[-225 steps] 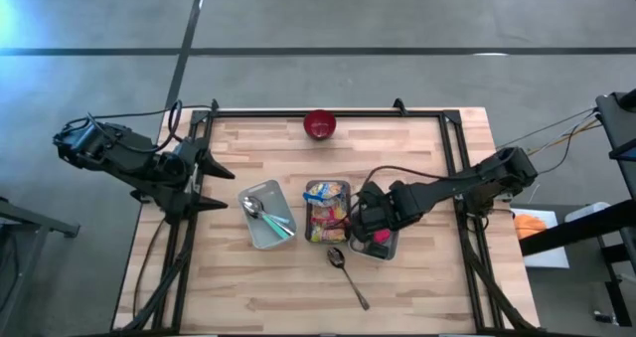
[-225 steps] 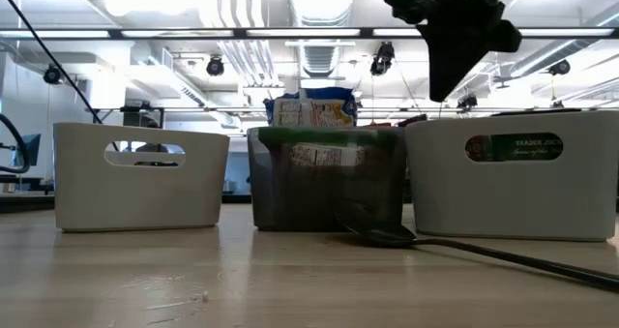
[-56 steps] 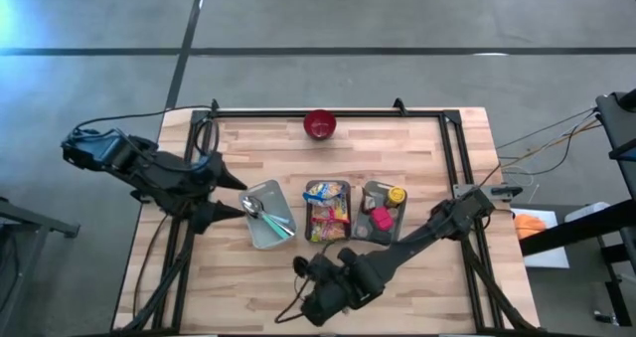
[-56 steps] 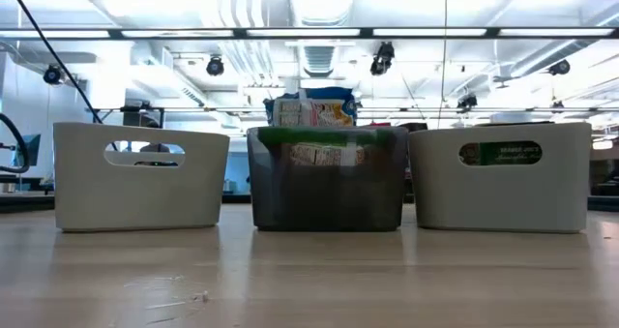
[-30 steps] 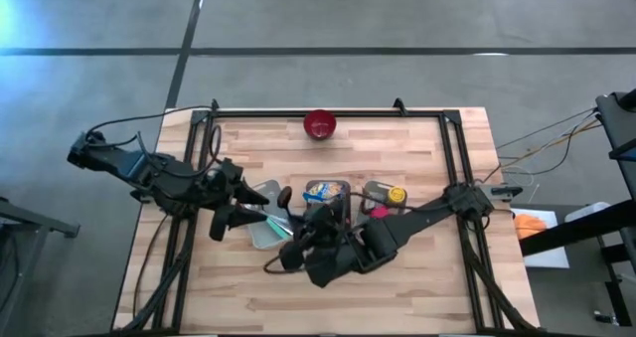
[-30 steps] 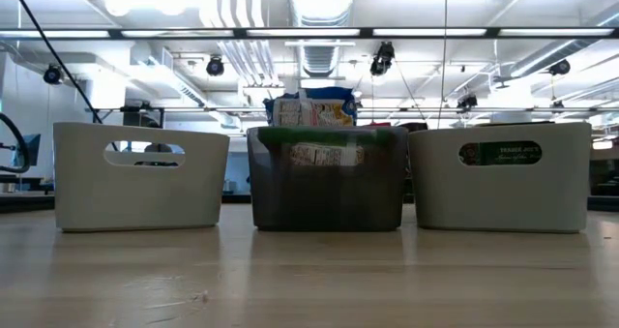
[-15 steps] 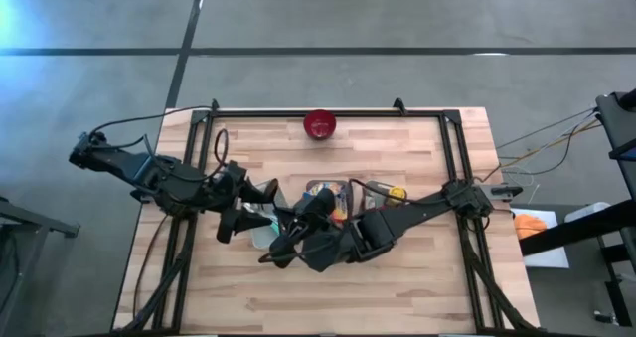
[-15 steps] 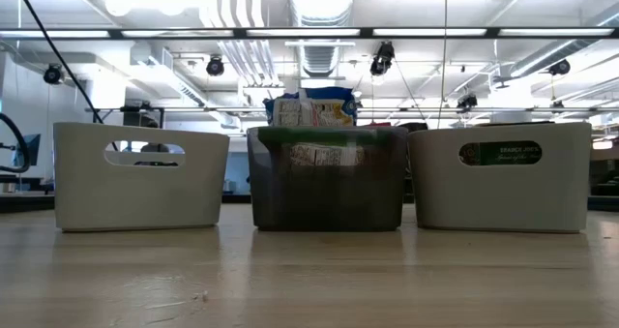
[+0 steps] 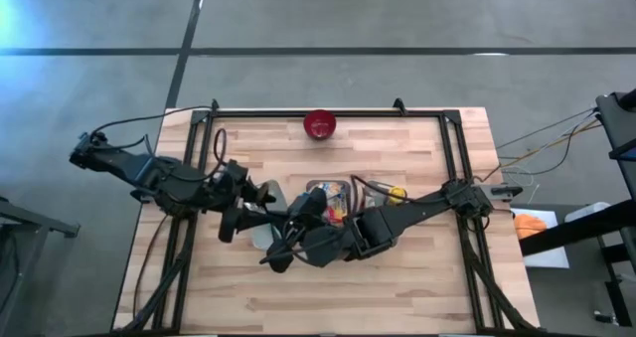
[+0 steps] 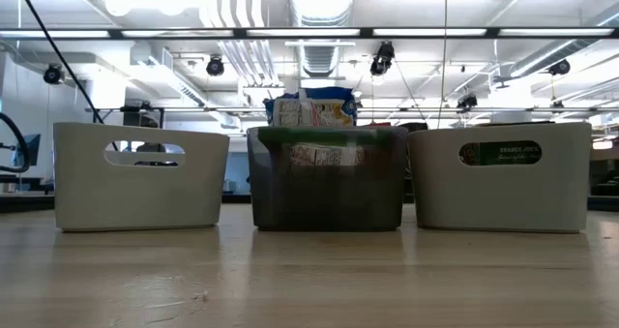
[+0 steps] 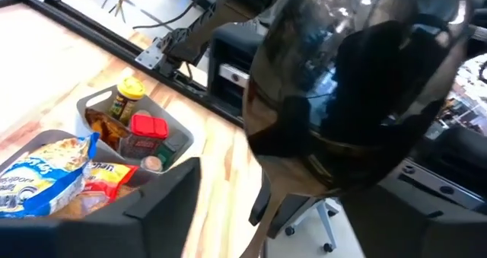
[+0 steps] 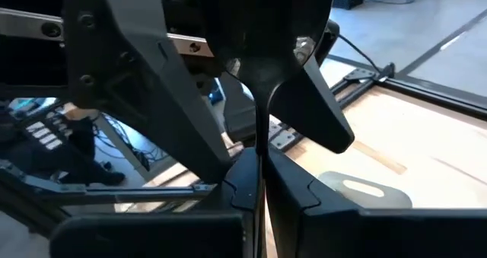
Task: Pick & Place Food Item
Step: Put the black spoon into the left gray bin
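A metal spoon is held in the air over the table's middle; its bowl (image 11: 358, 98) fills the left wrist view. My right gripper (image 12: 261, 163) is shut on its handle, above the white left bin (image 9: 260, 236). My left gripper (image 9: 248, 213) faces it, open, one finger (image 12: 137, 90) on each side (image 12: 319, 113) of the spoon; whether they touch it, I cannot tell. Snack packets (image 11: 46, 182) stand in the dark middle bin (image 10: 326, 178). Neither gripper shows in the low view. My right gripper pinches the spoon's thin handle (image 12: 260, 140) between its two fingers. The fingers come roughly level from the table's right and lie along the handle. The spoon sticks out past the fingertips toward my left gripper, lifted clear of the table and bins.
The right white bin (image 11: 137, 129) holds a yellow-lidded jar (image 11: 129, 90) and a red-lidded one. A red bowl (image 9: 319, 124) sits at the table's far edge. A black frame (image 9: 328, 111) runs along the table's far and side edges. Bare wood lies near the front edge.
My right gripper, still shut on the spoon, has gone up a long way and toward the table's left, close up to my left gripper, and has tipped its wrist. The spoon has travelled with it, clear of the table.
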Controlling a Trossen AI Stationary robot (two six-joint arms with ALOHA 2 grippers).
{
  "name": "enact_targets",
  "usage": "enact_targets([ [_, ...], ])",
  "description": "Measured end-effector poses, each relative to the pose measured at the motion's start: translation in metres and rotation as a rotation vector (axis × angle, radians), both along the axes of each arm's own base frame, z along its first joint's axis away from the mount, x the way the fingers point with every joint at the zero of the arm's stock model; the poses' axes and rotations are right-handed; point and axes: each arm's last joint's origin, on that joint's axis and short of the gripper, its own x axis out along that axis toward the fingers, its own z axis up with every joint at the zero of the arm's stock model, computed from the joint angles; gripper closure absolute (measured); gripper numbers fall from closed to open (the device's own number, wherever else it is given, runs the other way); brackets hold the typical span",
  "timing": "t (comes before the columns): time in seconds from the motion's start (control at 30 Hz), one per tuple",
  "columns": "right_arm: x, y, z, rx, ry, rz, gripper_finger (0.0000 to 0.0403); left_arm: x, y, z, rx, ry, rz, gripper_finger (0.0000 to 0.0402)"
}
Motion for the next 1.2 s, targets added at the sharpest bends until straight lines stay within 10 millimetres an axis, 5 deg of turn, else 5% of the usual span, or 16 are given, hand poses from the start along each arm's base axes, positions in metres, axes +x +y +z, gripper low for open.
enact_targets([
  [0.47, 0.0, 0.0, 0.001, -0.001, -0.006, 0.01, 0.0395, 0.0, 0.0, 0.001, -0.012, -0.005, -0.005, 0.0389],
  [0.97, 0.001, 0.0, 0.002, 0.005, -0.015, 0.015, 0.0393, -0.008, 0.004, 0.006, -0.026, -0.021, 0.013, 0.04],
  [1.2, 0.0, 0.003, 0.002, 0.01, -0.012, 0.031, 0.031, -0.029, 0.016, 0.014, -0.017, -0.056, 0.118, 0.0401],
])
